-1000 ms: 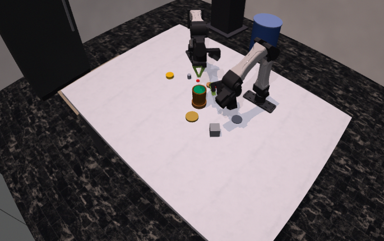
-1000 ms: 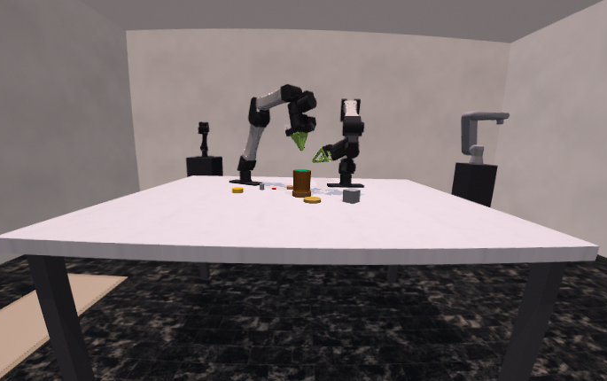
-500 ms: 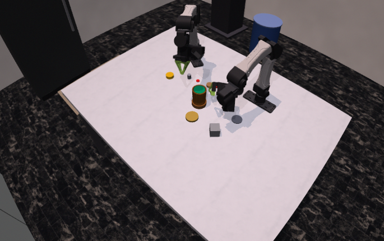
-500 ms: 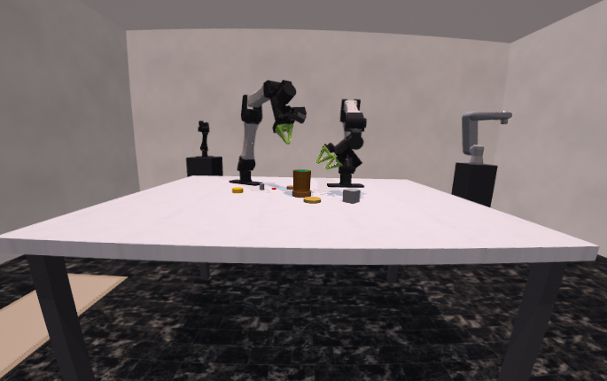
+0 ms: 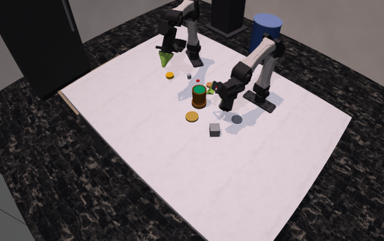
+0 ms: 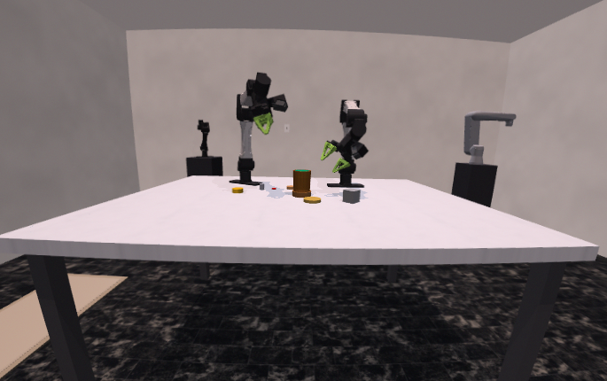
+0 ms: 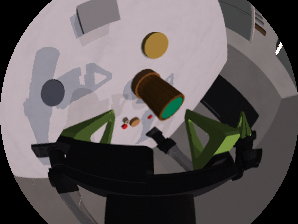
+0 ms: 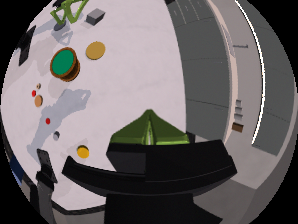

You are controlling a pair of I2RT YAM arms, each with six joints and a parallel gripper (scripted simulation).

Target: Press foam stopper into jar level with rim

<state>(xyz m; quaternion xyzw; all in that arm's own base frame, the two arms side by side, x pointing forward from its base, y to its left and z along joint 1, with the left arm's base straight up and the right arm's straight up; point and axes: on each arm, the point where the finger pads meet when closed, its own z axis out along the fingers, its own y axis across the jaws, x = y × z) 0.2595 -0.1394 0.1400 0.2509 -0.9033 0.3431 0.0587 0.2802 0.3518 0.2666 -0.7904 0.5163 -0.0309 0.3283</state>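
The brown ribbed jar [image 5: 199, 99] [image 6: 301, 183] [image 7: 154, 95] [image 8: 75, 75] stands upright on the table. The green foam stopper [image 5: 199, 89] [image 7: 172, 108] [image 8: 62, 62] sits in its mouth, with the brown rim around it. Its top looks close to rim height; the exact level is too fine to tell. My left gripper [image 5: 214, 96] [image 6: 328, 165] [image 7: 149, 113] is open and empty, beside the jar and apart from it, on the arm-base side. My right gripper [image 5: 163, 66] [image 6: 265, 133] [image 8: 149, 113] is shut on nothing, raised well away from the jar.
A gold disc [image 5: 192, 116] [image 6: 312, 199] [image 7: 155, 45] [image 8: 95, 50] lies near the jar. A grey block [image 5: 214, 129] [image 6: 351, 196] and a dark disc [image 5: 236, 119] [image 7: 52, 92] lie beyond. A yellow disc [image 5: 169, 75] [image 8: 83, 151] lies near my right gripper.
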